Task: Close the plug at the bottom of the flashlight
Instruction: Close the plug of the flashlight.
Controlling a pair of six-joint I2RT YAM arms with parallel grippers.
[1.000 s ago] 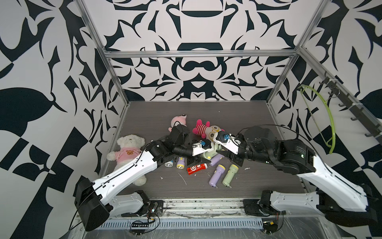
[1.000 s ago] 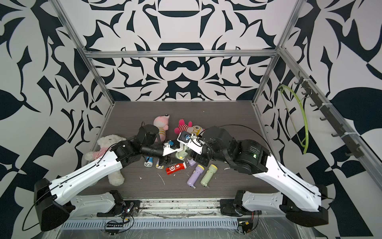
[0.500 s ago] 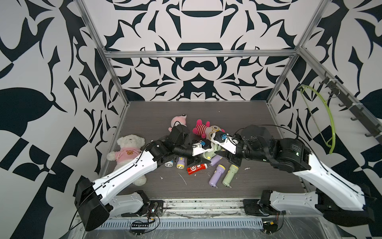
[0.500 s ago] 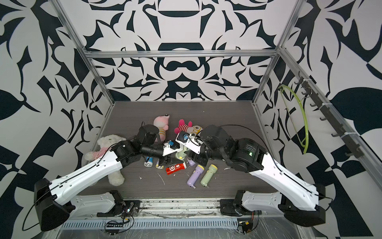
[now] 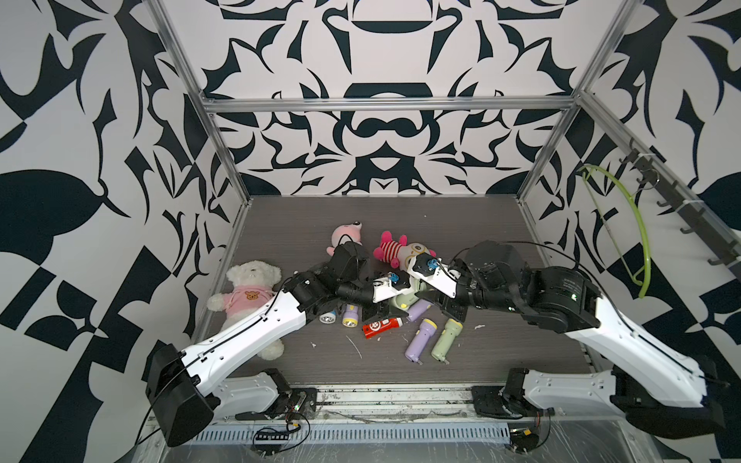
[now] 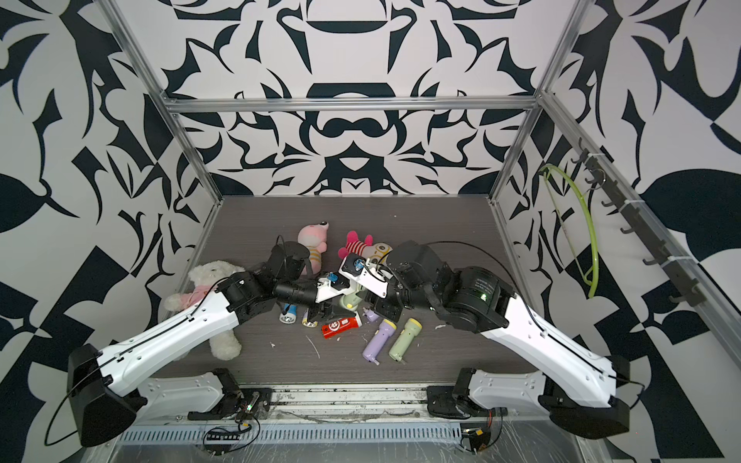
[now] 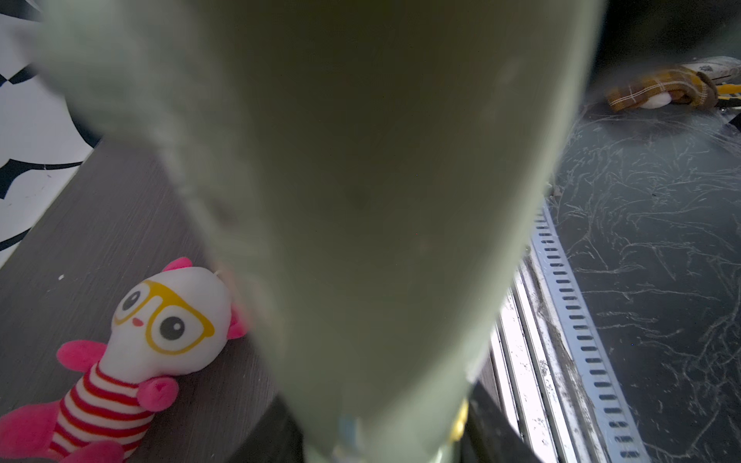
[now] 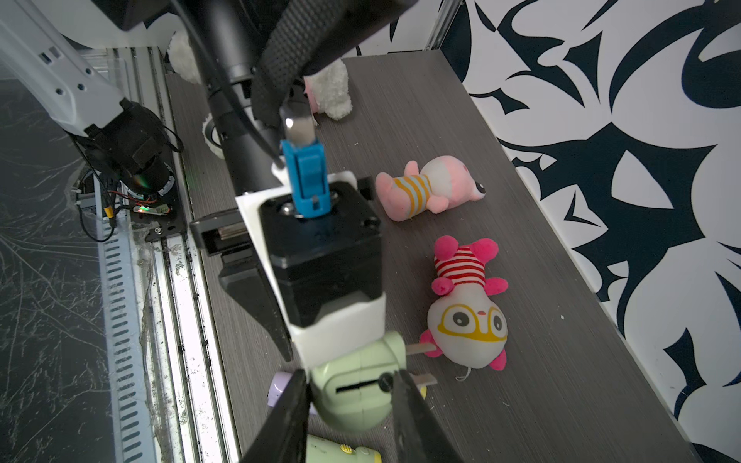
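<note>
The pale green flashlight [image 8: 353,389] is held off the table, with my left gripper [image 7: 385,441] shut on its body. That body [image 7: 361,200] fills the left wrist view as a blur. In the right wrist view its bottom end faces the camera, and the plug's two metal prongs [image 8: 421,348] stick out sideways. My right gripper [image 8: 351,401] has its dark fingers [image 8: 292,405] part open at that bottom end. In both top views the two grippers meet at the flashlight [image 5: 403,301] [image 6: 348,300] mid-table.
Below the grippers lie a red flashlight [image 5: 381,326], a purple one [image 5: 419,340], a green one [image 5: 445,340] and two small ones [image 5: 328,318]. A white bear [image 5: 248,292], a pink plush [image 5: 345,236] and a striped plush with glasses [image 8: 467,316] lie around them.
My right gripper's jaws have narrowed near the flashlight's bottom end, and the right arm has edged slightly left. The left arm and its hold look the same.
</note>
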